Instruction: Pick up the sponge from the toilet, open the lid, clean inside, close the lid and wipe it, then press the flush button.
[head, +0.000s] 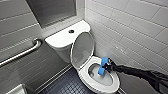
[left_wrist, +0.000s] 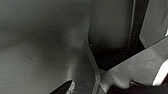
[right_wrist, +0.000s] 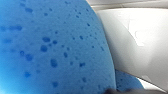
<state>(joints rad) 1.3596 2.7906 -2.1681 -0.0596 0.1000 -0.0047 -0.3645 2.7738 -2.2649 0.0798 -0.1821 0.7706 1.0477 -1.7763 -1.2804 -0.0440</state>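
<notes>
Left of the toilet (head: 65, 40) I see a metal grab bar (head: 23, 53) on the grey tiled wall. On the toilet's tank top sits the flush button (head: 71, 31), dark and round. In front of the tank the lid (head: 82, 49) stands raised, leaning back, and the bowl below it lies open. At the right side of the bowl my right gripper (head: 107, 66) reaches in, pinching the sponge (head: 102, 66) on end, its lower end down inside the bowl. From the right wrist, the blue sponge (right_wrist: 52, 47) sits right up against the white ceramic.
</notes>
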